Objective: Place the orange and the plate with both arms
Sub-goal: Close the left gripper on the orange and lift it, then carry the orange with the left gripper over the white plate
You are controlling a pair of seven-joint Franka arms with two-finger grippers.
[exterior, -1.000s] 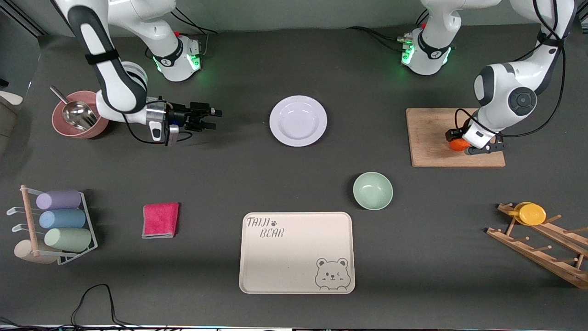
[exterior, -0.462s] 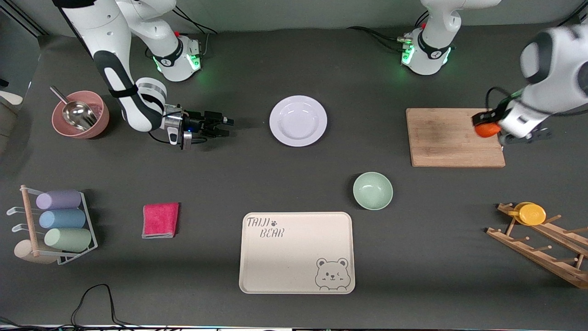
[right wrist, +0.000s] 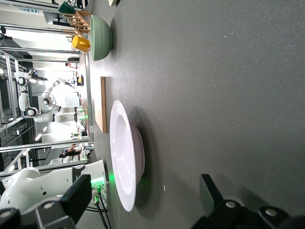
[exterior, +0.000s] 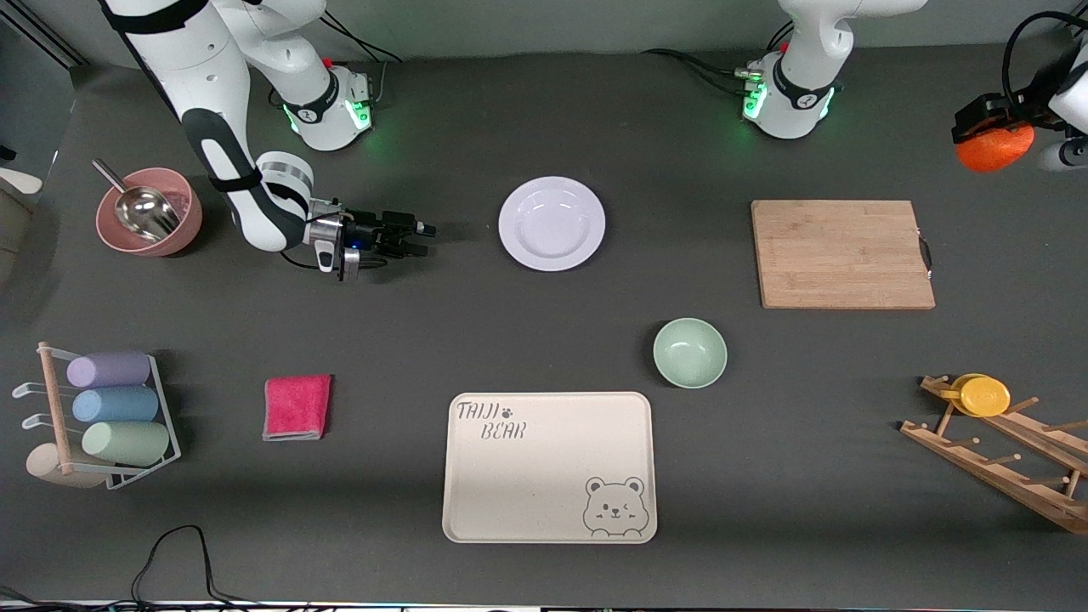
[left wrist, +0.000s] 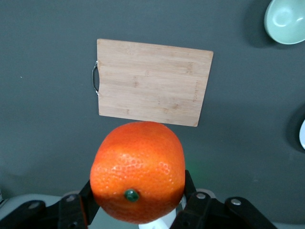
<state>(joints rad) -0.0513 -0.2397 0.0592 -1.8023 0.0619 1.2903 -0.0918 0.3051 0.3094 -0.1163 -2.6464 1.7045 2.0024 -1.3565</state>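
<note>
Item: orange (exterior: 993, 146) lifted, plate (exterior: 552, 223) awaiting pickup.
Left claw (exterior: 990, 136) clamps the orange high over the worktop's (exterior: 544, 340) left-arm end; right claw (exterior: 422, 239), fingers wide, sits low beside the plate (mid-worktop). Next, judged: closing on the rim.

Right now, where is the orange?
The orange is up in the air, held in the left hand at the left arm's end of the table. It hangs above the dark table, just off the cutting board.

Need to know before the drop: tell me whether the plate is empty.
Empty. The plate lies bare on the table; the orange is up in the left gripper.
</note>
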